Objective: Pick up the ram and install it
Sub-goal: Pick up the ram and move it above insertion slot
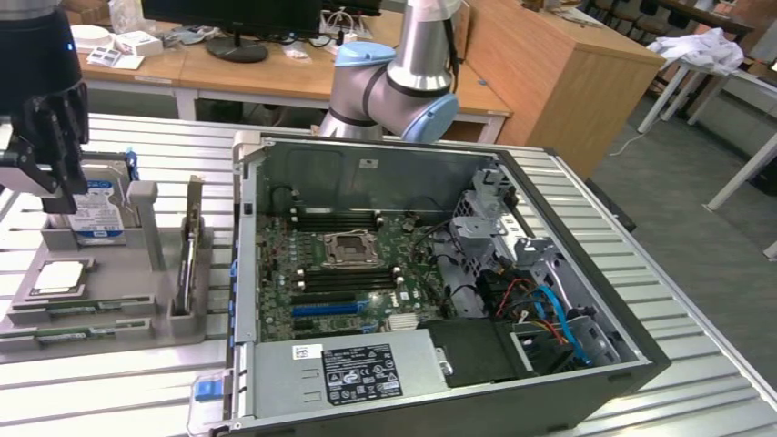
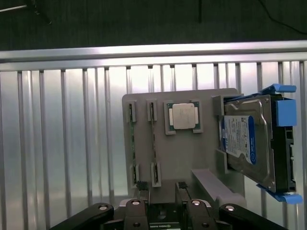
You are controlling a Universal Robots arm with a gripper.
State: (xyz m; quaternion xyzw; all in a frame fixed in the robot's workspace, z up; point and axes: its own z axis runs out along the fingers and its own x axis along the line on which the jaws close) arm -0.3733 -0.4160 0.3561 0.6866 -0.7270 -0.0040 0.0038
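Our tool [image 1: 51,187] hung spread and empty over the grey holder [image 1: 122,282] on the counter [image 1: 122,401] in the exterior view; the ram [image 1: 61,335] lay in its slot, apart from the open computer case [image 1: 340,168]. From the wrist, the ram [image 2: 154,143] sat just ahead of the tool [image 2: 162,201]; we judged nothing done yet.

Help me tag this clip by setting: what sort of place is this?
Probably a robotics lab or office workshop for computer assembly: an open dark-grey desktop computer case lies on a ribbed metal table, a grey parts tray sits beside it, and wooden desks with a black monitor stand behind.
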